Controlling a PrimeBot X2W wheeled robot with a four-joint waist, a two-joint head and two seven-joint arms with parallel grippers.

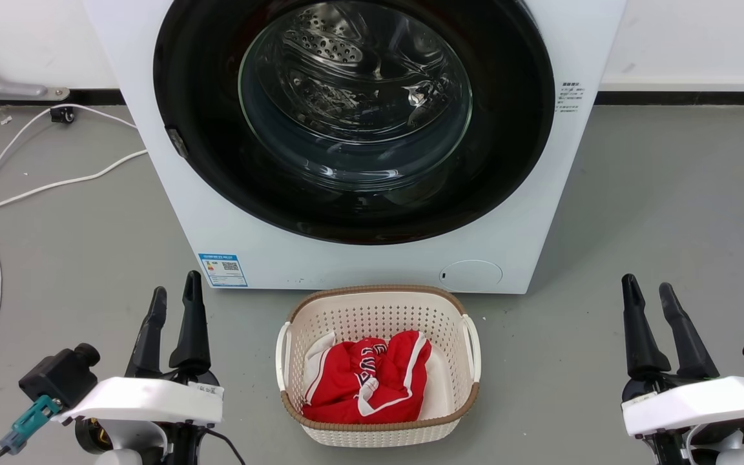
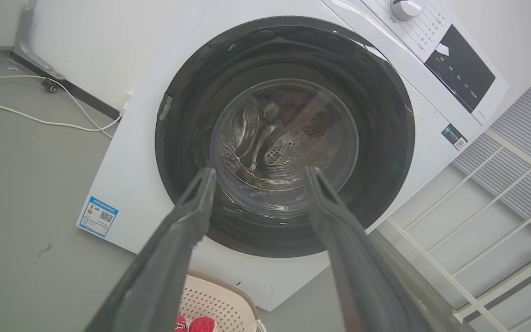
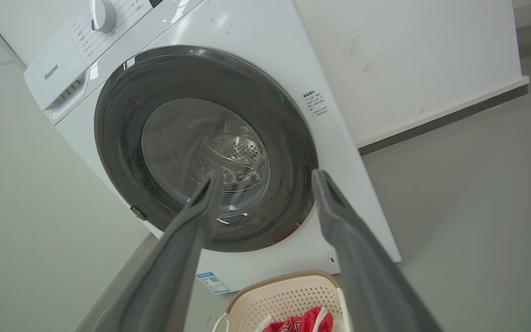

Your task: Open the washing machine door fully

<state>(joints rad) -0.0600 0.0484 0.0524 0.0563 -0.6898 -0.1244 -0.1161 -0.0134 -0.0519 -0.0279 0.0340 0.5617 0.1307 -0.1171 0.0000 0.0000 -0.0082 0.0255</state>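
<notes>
Door shut flush on washer; task not started. L claw & R claw spread, empty, near side.

A cream perforated laundry basket with a brown woven rim sits on the grey floor. It holds a red garment with white trim, bunched over a white cloth. White cables snake across the floor at the left, toward a small black fitting by the white wall, which has a black baseboard.
</notes>
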